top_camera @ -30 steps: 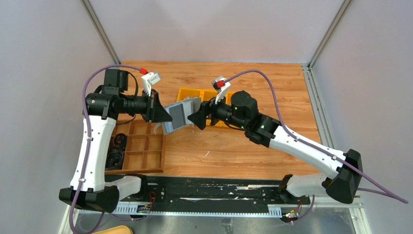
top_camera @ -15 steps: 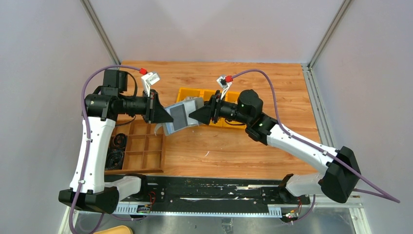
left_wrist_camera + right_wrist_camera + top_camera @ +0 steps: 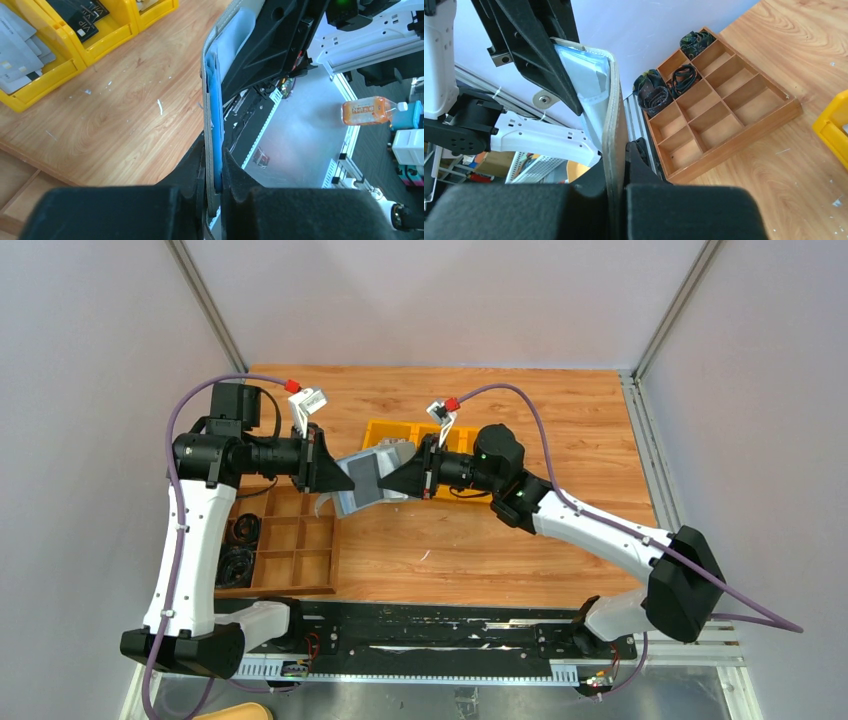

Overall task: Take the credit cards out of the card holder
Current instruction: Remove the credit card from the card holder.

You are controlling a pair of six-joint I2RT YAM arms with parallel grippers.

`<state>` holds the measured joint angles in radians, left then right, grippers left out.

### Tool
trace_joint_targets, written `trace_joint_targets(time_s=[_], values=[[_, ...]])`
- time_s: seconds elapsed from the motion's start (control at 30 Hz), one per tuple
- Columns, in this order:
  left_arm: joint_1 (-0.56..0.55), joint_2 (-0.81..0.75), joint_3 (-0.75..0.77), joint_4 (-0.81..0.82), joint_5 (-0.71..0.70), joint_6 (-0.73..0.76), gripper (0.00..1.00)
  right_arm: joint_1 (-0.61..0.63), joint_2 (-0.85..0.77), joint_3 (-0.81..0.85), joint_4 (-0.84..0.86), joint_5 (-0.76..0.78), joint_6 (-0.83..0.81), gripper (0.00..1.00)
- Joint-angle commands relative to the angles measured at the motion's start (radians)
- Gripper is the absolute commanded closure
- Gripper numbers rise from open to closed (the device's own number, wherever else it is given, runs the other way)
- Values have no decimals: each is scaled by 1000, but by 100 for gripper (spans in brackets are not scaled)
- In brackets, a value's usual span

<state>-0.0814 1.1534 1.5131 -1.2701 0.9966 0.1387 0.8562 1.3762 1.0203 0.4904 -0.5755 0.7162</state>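
Observation:
The card holder (image 3: 368,478) hangs in the air over the table's middle, pinched from both sides. My left gripper (image 3: 340,480) is shut on its left end; the left wrist view shows the holder (image 3: 214,100) edge-on, grey outside and blue inside, clamped at the gripper (image 3: 214,170). From the right, my right gripper (image 3: 392,480) is shut on the holder's other edge (image 3: 614,115), a thin taupe-brown strip squeezed between the closed jaws (image 3: 616,165). Whether a card lies in that pinch I cannot tell. Several light grey credit cards (image 3: 17,50) lie in a yellow bin.
Yellow bins (image 3: 400,430) stand just behind the holder; one holds a black card (image 3: 82,20). A brown wooden compartment tray (image 3: 290,540) sits at the left below my left arm, with dark coiled items in its left cells (image 3: 659,92).
My right arm moved left toward the holder and its jaws went from wide open to shut on the holder's right edge. The left arm and the holder kept their place.

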Motion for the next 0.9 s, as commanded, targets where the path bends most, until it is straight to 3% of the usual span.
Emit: trace_joint_targets(time_s=[0.0,0.1,0.2,0.7,0.87], values=[[5,-7,18,3,0,-14,83,10,-32,14,-9,43,21,100],[5,-23,-4,2,5,-5,67,2,-47,-13,54,53,66,100],[5,-42,-24,3,25,10,62,0,-45,-14,94,35,96,100],[5,-79,-35,-3,67,49,63,-21,-57,-45,127,-16,128,100],[5,-83,-24,-3,82,57,59,-22,-66,-55,128,-23,122,100]])
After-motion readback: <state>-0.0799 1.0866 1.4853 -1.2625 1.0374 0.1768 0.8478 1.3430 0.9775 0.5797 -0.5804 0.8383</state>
